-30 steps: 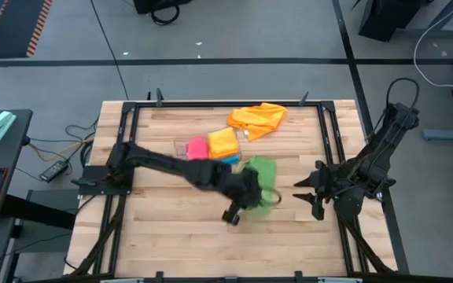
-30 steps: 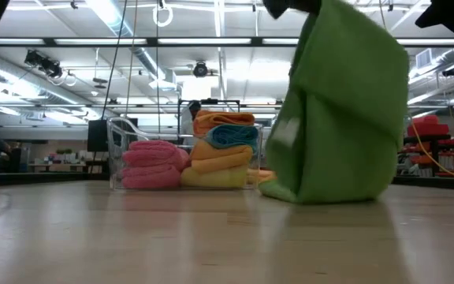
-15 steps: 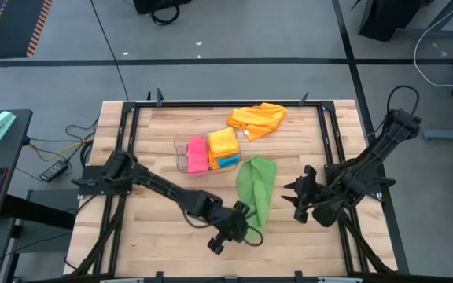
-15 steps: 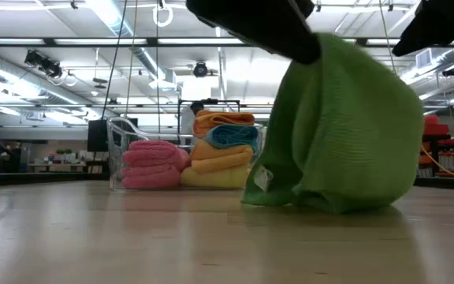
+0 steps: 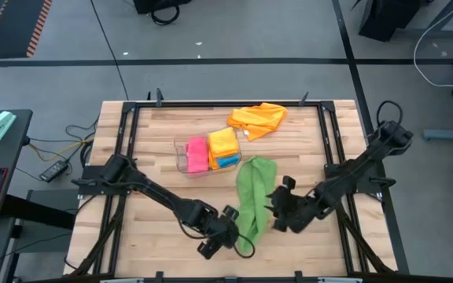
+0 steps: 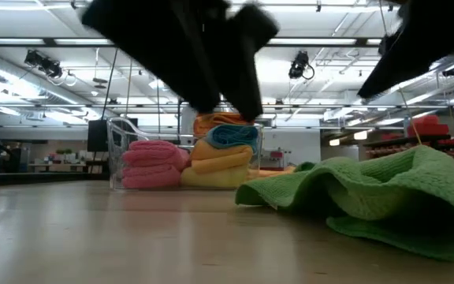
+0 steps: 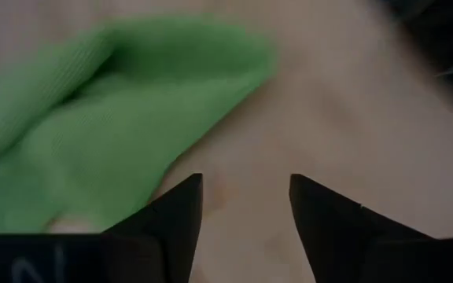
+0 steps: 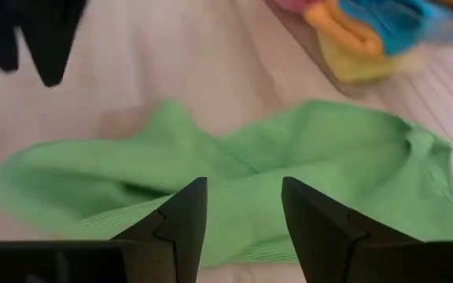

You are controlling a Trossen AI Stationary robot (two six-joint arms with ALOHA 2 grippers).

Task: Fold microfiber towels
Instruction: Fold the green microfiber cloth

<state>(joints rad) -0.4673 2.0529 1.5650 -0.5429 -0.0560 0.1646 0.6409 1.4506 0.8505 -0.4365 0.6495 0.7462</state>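
The green towel [image 5: 252, 200] is laid out on the table [image 5: 156, 236] as a long rumpled strip, running from just beside the bin [image 5: 203, 153] toward the near edge; it lies slack and is held by neither arm. The left gripper [image 5: 225, 228] is found at the strip's near end, its fingers parted and empty, with bare wood between them in its wrist view and the towel's corner just beyond. The right gripper [image 5: 278, 211] is poised just beside the strip's other long edge, its fingers likewise spread over the cloth with nothing grasped. Pink, yellow, orange and blue towels [image 5: 211, 149] are seen folded in the bin, and an orange towel [image 5: 256, 118] is left crumpled at the far edge. The step in hand is judged to be the spreading of the green towel before folding. Next, the strip would need to be flattened, then two corners pinched and one end carried over the other.
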